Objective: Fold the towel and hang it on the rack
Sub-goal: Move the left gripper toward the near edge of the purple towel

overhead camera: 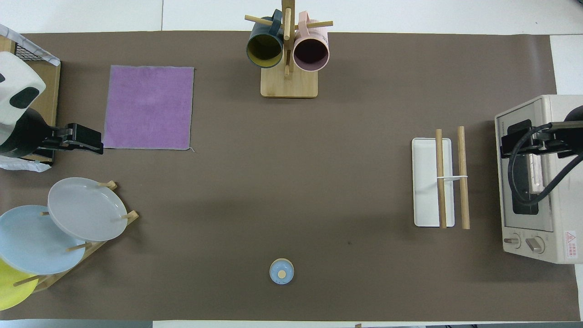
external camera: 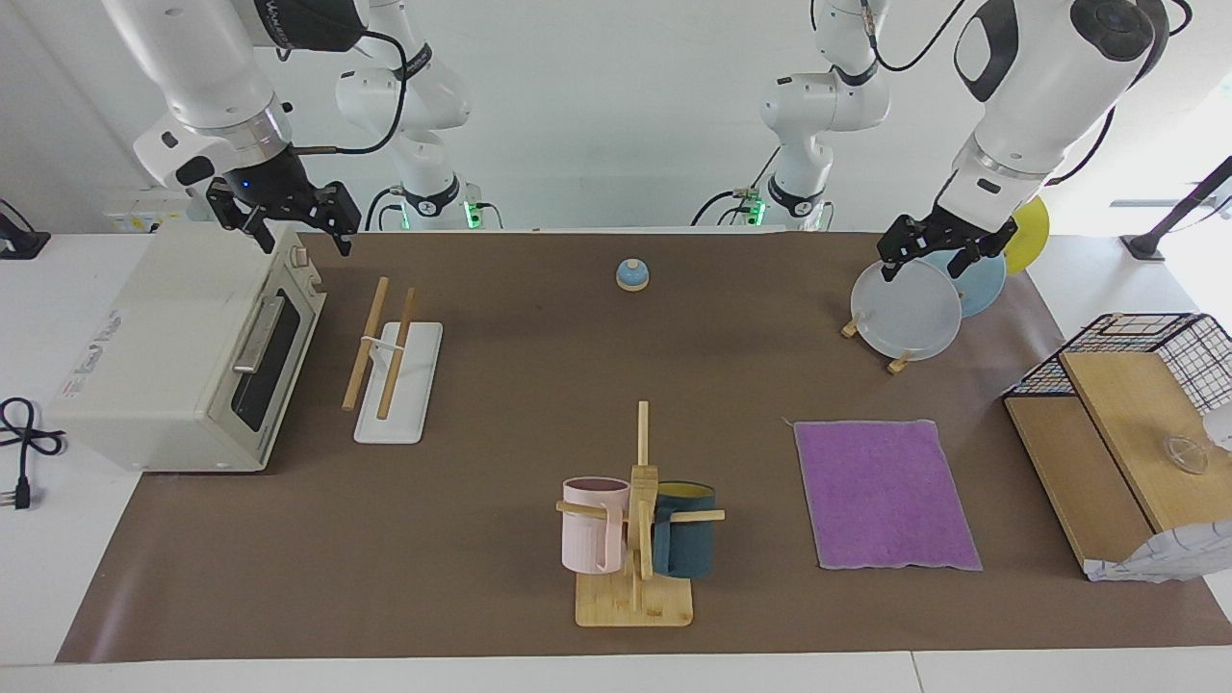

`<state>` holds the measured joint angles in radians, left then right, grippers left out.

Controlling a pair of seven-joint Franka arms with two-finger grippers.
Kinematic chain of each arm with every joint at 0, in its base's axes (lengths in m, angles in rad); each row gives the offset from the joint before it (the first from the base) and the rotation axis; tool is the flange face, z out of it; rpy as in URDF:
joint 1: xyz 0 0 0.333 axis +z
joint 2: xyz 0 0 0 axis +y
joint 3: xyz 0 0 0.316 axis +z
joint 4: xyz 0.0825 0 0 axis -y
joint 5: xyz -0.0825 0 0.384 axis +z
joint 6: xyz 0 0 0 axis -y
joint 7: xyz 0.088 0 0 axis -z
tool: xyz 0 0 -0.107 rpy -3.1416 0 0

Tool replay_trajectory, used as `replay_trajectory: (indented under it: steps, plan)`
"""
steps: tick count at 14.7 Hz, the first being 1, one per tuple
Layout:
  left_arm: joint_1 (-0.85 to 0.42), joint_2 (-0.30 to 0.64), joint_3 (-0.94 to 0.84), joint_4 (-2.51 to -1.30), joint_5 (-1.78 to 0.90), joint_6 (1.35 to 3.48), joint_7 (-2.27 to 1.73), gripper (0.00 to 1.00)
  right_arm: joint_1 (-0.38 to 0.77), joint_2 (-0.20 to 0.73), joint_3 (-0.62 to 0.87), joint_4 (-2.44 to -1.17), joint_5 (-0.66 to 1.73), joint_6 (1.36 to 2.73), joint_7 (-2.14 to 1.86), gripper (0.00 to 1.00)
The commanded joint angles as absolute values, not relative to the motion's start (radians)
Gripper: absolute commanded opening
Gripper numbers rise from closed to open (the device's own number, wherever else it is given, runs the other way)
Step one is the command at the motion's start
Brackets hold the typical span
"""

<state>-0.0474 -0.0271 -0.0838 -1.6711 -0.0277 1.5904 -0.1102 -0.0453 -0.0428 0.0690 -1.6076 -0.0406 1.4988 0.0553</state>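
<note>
We see the towel [external camera: 884, 494] lower right, below the left tool [external camera: 941, 258], nearer; both tools' fingers apart, right tool [external camera: 285, 223] upper left.

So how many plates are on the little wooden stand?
3, all at the left arm's end: a grey plate farthest from the robots, a light blue plate next, and a yellow plate nearest, partly hidden.

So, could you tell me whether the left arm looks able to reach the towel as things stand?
Probably yes: the towel lies flat and uncovered at that arm's end of the table; the open left gripper hangs near the towel, nothing between.
</note>
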Motion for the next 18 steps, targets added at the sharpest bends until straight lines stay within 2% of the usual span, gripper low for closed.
replay_trajectory:
  steps: [1,10,13,18]
  plan:
    - [-0.055,-0.038,-0.083,-1.669,-0.025,1.575,-0.126,1.0,-0.051,-0.041,0.071,-1.6,-0.017,1.491,0.043,1.0]
    - [-0.026,-0.035,-0.075,-1.724,-0.034,1.692,-0.126,1.0,-0.051,-0.041,0.071,-1.6,-0.017,1.491,0.043,1.0]
    - [0.037,0.044,-0.075,-1.732,-0.1,1.773,-0.086,1.0,-0.051,-0.041,0.071,-1.6,-0.017,1.491,0.041,1.0]
    - [0.095,0.242,-0.075,-1.744,-0.117,1.988,0.078,1.0,-0.051,-0.041,0.071,-1.6,-0.017,1.491,0.041,1.0]
